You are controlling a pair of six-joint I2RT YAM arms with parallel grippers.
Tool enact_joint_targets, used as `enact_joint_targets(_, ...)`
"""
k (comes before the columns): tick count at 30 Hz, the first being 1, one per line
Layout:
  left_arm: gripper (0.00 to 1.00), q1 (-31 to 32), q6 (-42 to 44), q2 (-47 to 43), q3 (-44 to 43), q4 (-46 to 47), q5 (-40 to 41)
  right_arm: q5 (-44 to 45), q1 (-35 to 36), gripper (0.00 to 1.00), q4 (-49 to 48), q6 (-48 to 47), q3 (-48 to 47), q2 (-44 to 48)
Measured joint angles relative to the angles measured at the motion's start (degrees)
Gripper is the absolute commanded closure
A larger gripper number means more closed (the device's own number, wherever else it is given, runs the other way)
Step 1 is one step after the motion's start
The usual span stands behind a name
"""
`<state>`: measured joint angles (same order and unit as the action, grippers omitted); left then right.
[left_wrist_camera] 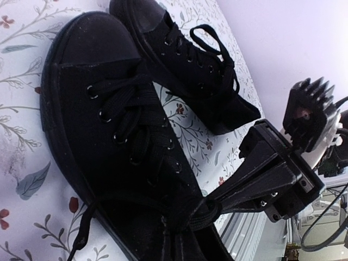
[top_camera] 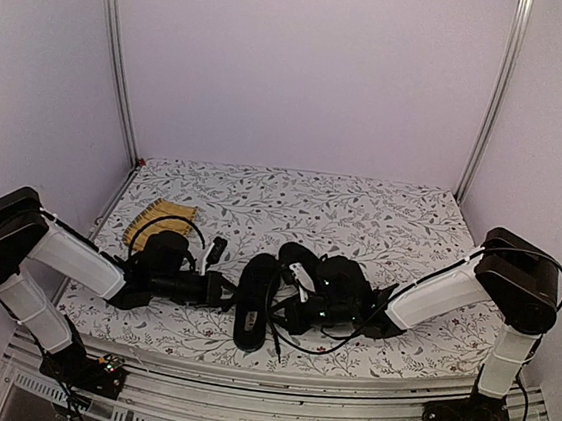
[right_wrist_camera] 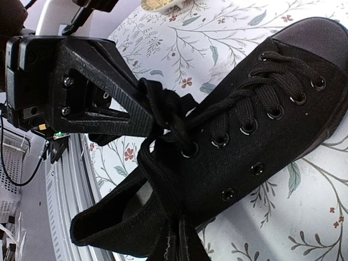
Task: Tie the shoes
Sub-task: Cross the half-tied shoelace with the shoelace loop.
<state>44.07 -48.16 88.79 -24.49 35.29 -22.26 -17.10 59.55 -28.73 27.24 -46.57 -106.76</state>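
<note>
1 yellow slatted mat (top_camera: pixel 163 216) at far-left back of the floral counter (top_camera: pixel 391 217). Left gripper (right_wrist_camera: pixel 151 117) is clamped tight, pinching the laces (right_wrist_camera: pixel 176 117) at the ankle end of shoe no. 1 (top_camera: pixel 253 313), which lies centre-front on the counter, upper facing up. Shoe no. 2 (left_wrist_camera: pixel 185 60) sits just beside it, to the right & a bit further back. Right gripper (left_wrist_camera: pixel 215 205) is closed too, nipping shoe no. 1's laces opp. the left one. Count: 2 shoes, 2 grippers, 1 mat

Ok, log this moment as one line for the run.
left gripper: shut on laces | right gripper: shut on laces | both on same shoe | second shoe: untouched
</note>
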Motion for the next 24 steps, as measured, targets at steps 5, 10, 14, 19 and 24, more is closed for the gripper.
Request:
enact_joint_targets(5,0.54,-0.1,0.8,-0.1,0.0,0.4,-0.2,0.0,0.0,0.98,0.5,0.0,0.0,0.6)
enact_joint_targets(10,0.40,-2.5,2.3,-3.9,0.2,-2.3,0.2,0.0,0.0,0.98,2.0,-0.3,-0.2,3.4)
enact_joint_targets(14,0.43,-5.0,4.7,-8.0,0.2,-5.4,0.7,0.0,0.0,0.98,3.8,-0.4,-2.0,4.0)
enact_joint_targets(19,0.58,-6.8,7.9,-6.9,-1.4,-8.7,-1.9,0.0,0.0,0.98,5.8,-0.5,-3.0,4.0)
enact_joint_targets(24,0.61,-6.8,9.5,-3.3,-3.1,-9.0,-6.0,0.0,0.0,0.98,7.5,-0.5,-3.8,4.0)
